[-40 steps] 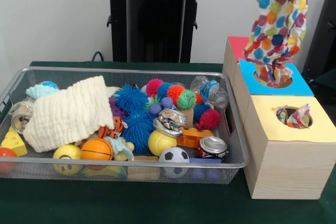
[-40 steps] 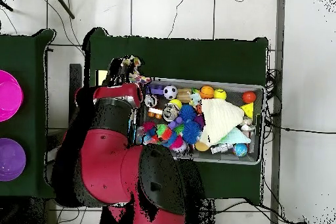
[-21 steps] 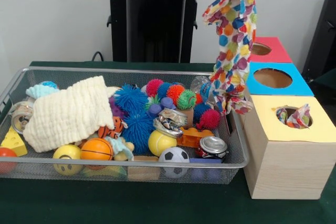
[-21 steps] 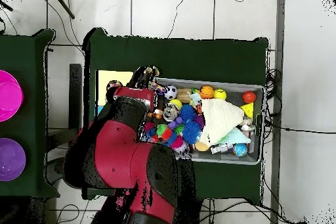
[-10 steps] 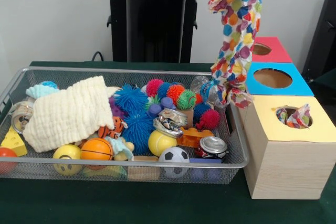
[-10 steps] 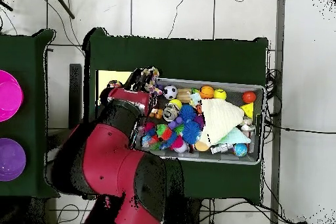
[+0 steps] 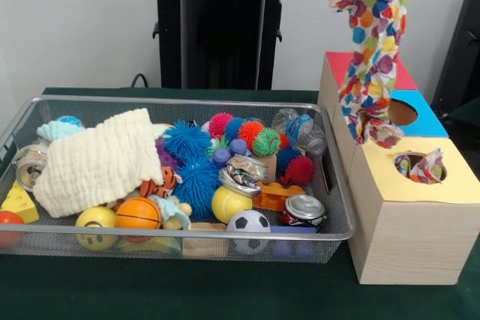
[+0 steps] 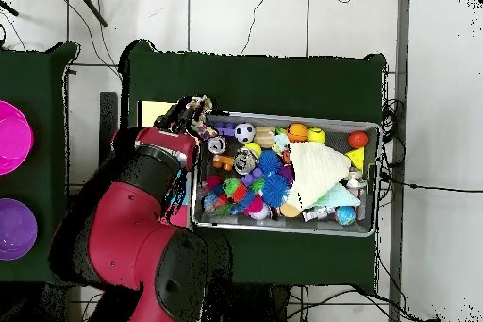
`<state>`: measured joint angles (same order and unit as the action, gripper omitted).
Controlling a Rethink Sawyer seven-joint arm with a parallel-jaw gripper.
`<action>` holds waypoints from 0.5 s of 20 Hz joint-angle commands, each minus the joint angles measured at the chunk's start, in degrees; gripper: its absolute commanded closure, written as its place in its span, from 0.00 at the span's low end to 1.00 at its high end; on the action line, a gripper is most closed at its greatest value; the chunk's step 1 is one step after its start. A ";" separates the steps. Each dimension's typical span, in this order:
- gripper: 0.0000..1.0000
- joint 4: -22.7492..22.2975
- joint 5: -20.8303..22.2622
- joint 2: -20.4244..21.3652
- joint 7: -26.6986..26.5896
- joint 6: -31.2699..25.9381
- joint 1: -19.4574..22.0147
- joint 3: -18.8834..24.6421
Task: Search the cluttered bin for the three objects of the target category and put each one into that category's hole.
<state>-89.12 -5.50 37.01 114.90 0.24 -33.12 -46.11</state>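
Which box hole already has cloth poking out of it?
The hole in the yellow-topped wooden box, nearest the camera in the front view. The blue-topped box's hole shows only dark inside.

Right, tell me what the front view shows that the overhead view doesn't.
Only the front view shows the wooden box's holes: the yellow-topped hole already holds patterned fabric, and the blue-topped hole sits behind the hanging polka-dot cloth. Only the overhead view shows the red robot arm and two purple-pink bowls. Both show the wire mesh bin, the cream muslin cloth and the soccer ball.
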 commanded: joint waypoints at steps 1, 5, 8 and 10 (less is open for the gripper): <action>1.00 2.32 -9.54 -10.55 15.12 -2.89 -2.74 -4.06; 1.00 2.04 -13.88 -13.52 15.37 -2.41 -4.36 -5.77; 1.00 1.65 -16.65 -15.30 15.18 -1.84 -5.34 -6.29; 1.00 1.77 -18.07 -16.37 14.77 -1.60 -5.81 -6.87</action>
<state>-87.71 -17.54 27.15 114.90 0.23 -38.69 -52.67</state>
